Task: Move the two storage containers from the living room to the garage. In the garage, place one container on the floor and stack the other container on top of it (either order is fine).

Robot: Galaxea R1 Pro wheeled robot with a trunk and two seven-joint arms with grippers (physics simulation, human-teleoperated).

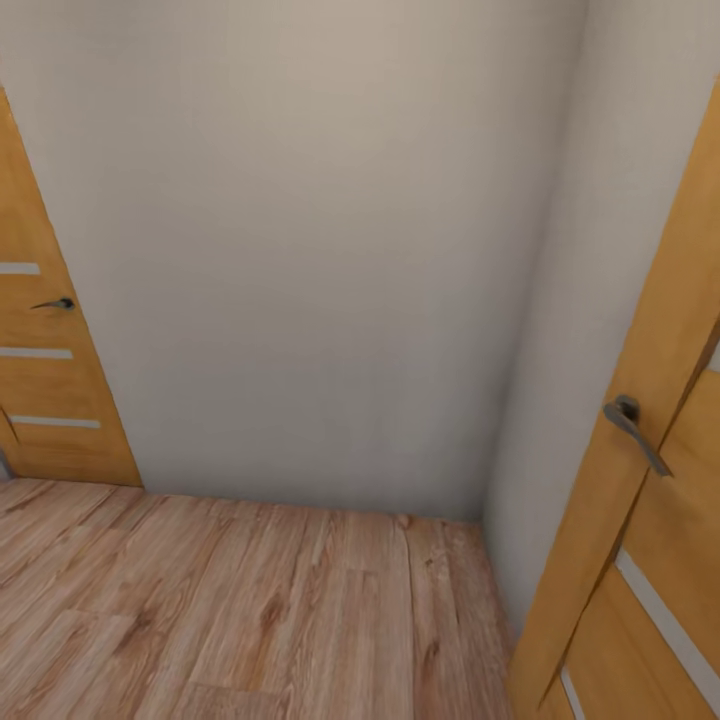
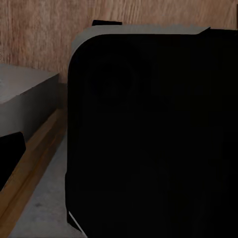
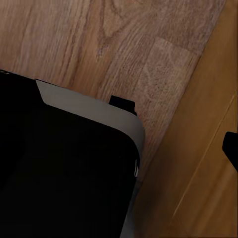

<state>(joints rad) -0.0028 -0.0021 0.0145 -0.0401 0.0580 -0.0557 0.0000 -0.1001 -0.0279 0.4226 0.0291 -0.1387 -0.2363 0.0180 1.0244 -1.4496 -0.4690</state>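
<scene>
The two storage containers are out of view, and so is the garage. I face a corner of white wall (image 1: 320, 250) above pale wood-plank flooring (image 1: 250, 610). In the left wrist view, a dark tip (image 2: 10, 156) at the picture's edge may be one finger of my left gripper. The right wrist view has a similar dark tip (image 3: 231, 148) at its edge. Neither view shows both fingers, so I cannot tell how the jaws stand. Nothing is seen held.
A wooden door with pale stripes (image 1: 50, 380) stands at the left, its handle (image 1: 55, 303) dark. A second wooden door (image 1: 640, 450) with a grey lever handle (image 1: 632, 420) is close on the right. My black, grey-rimmed body (image 2: 148, 139) (image 3: 64, 173) is over plank flooring (image 3: 124, 44).
</scene>
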